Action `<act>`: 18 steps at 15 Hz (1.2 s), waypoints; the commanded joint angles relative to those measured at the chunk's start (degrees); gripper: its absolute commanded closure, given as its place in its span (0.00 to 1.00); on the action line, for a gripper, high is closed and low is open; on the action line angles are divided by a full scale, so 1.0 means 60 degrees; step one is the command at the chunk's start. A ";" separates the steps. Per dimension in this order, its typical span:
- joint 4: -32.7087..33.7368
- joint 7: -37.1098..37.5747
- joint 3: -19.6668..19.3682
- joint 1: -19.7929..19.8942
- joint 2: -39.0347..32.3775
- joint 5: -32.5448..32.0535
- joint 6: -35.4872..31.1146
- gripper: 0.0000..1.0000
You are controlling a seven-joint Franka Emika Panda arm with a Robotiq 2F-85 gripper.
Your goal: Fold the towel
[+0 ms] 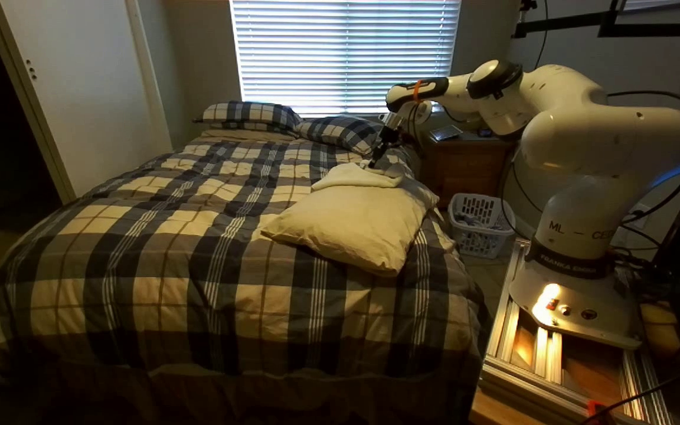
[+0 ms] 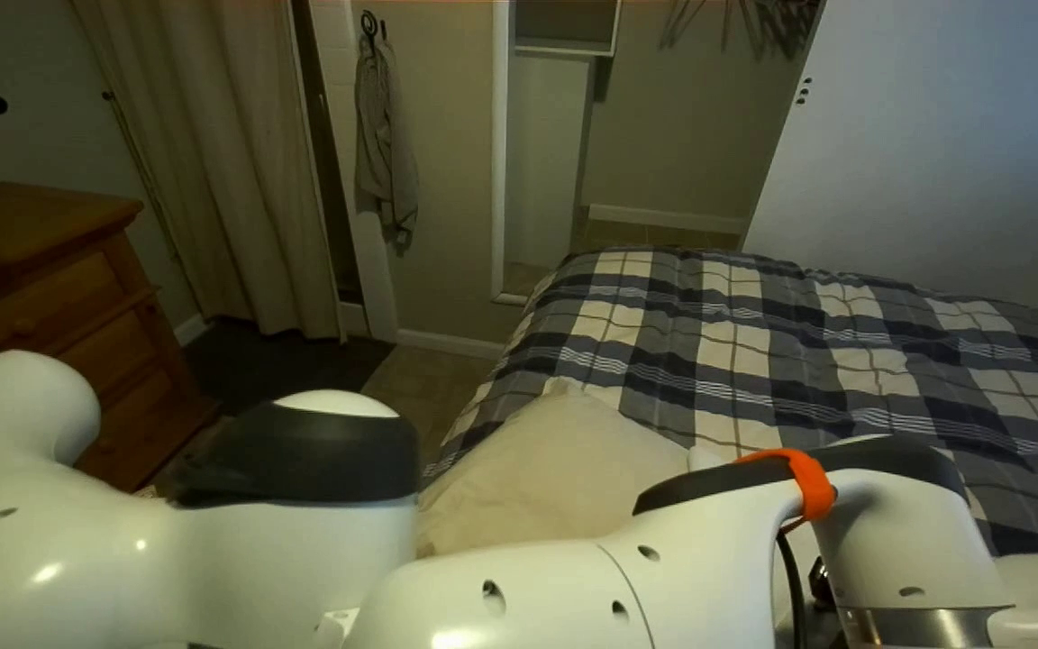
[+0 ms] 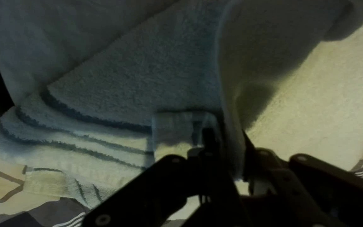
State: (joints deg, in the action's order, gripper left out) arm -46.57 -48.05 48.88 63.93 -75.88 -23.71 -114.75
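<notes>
Lying on the plaid-covered bed (image 1: 198,277): the pale towel (image 1: 355,177), partly folded over itself, up against the end of the cream pillow (image 1: 355,227) that points toward the window blinds (image 1: 346,53); whether it overlaps that pillow, I cannot tell.
Towel stripes: ribbed, bluish lines curving along one end in the wrist view, with plaid showing past the lower corner.
Towel fold: standing up from the cloth, shaded on its upper part, with a brightly lit stretch of cloth to its right in the wrist view.
Claw (image 3: 227,137): tilted downward over the towel and pinching that raised fold, one finger (image 3: 210,142) on each side of it.
Arm (image 1: 558,88): white, bolted to a metal stand (image 1: 532,381) beside the bed and reaching over the mattress edge; in an exterior view it blocks the claw.
Orange band (image 2: 812,491): wrapped around the arm near the claw end.
Cream pillow: lying flat near the bed's edge, seen in both exterior views.
Plaid pillows (image 1: 251,113): two, side by side below the window blinds.
Nightstand (image 1: 464,162): wooden, next to the bed.
Laundry basket (image 1: 479,243): white, near the nightstand; its contents are too small to name.
Dresser (image 2: 41,261): wooden, near a long curtain (image 2: 213,171).
</notes>
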 commanded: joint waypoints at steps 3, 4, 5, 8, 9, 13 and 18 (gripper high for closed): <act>-0.0552 -0.0286 0.0255 0.0079 0.0393 -0.0096 -0.0249 1.00; -0.0734 -0.0359 0.0299 0.0111 0.0489 -0.0133 -0.0325 0.99; -0.0927 -0.0410 0.0318 0.0135 0.0592 -0.0172 -0.0418 0.99; -0.1564 -0.0612 0.0365 0.0181 0.0886 -0.0249 -0.0706 0.99; -0.1797 -0.0736 0.0403 0.0202 0.0969 -0.0254 -0.0813 0.99; -0.2764 -0.1314 0.0511 0.0280 0.1272 -0.0284 -0.1358 0.99; -0.3920 -0.2000 0.0845 0.0577 0.1624 -0.0202 -0.1998 0.99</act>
State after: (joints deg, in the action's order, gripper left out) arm -63.15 -57.74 52.19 64.42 -68.93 -24.32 -124.13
